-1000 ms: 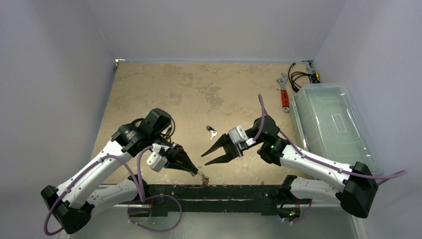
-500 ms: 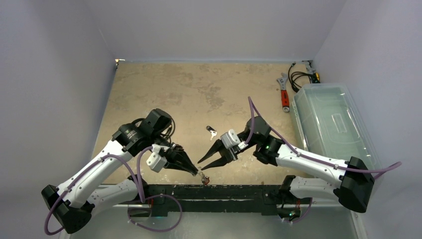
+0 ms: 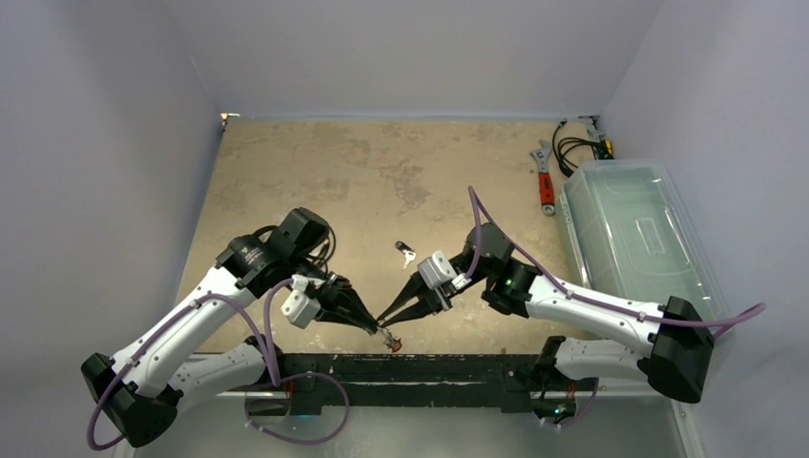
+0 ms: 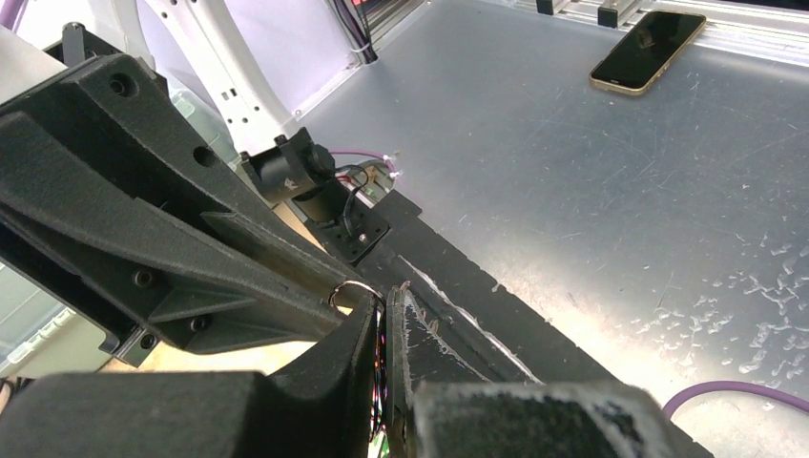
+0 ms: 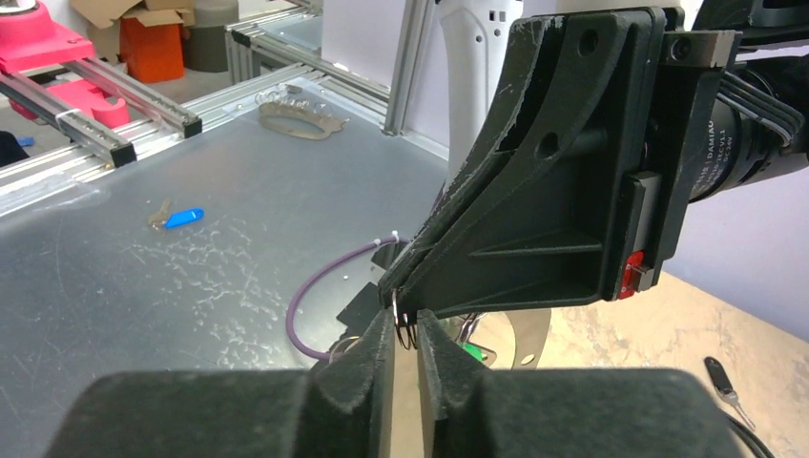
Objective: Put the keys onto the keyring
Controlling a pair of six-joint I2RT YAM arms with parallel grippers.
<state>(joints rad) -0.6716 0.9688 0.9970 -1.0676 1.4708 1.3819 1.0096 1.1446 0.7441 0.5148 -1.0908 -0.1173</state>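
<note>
We see a clear lidded bin (image 3: 641, 239) at the right edge of the tan worktop (image 3: 363, 172). Just beside the bin's far left corner lies a red-handled wrench (image 3: 546, 186). A coiled black cable (image 3: 570, 151) sits just beyond the bin's far end.

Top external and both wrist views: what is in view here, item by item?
table: 1, tan, under both arms
key: 1, black head, loose mid-table
blue-tagged key: 1, on the metal sheet
toothed ring: 1, pale, farther along that sheet
wire ring: 1, silvery, between both grippers' tips
wrench: 1, red handle, far right
cable: 1, black, looped, far right corner
lidded bin: 1, clear, right edge
phone: 1, dark, on the metal sheet
left gripper: black, jaws pinching the wire ring
right gripper: black, jaws flanking it
</note>
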